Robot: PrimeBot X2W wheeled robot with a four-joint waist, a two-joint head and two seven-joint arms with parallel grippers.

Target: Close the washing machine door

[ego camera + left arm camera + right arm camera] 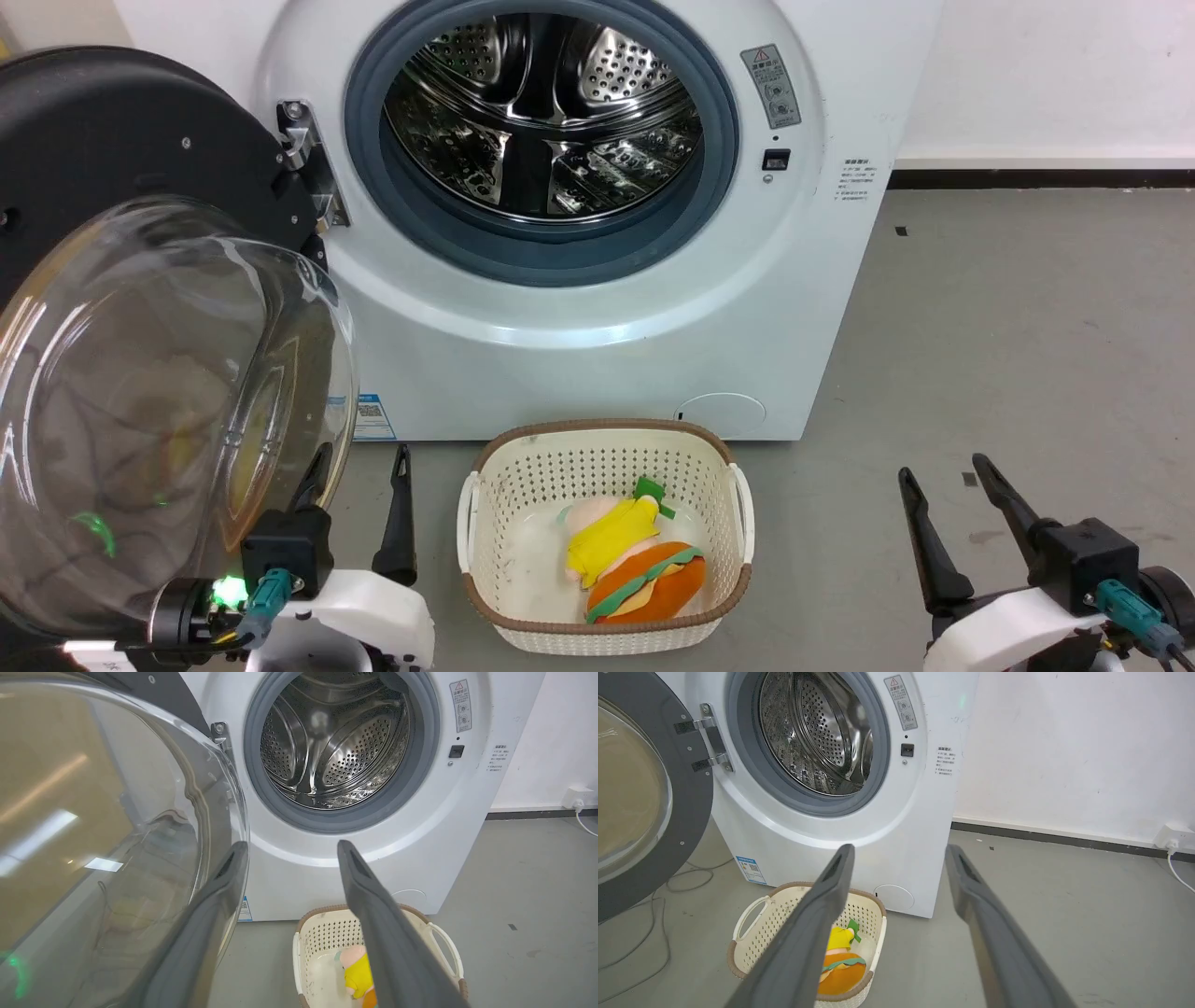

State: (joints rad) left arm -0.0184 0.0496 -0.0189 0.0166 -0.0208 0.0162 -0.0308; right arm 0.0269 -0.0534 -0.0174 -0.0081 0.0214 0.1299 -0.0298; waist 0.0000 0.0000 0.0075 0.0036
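Left hand (364, 462), fingers spread wide and empty, sits just beside the bulging glass of the washing machine door (112, 149), which stands wide open on its hinge at the left of the washing machine (579, 373); the right hand (941, 467) is equally wide and empty, well apart. A push on that slick curved glass could skid off, or prove too soft for the latch to catch. A cream basket (597, 427) sits on the grey floor (1027, 327), a white wall (1055, 75) behind.
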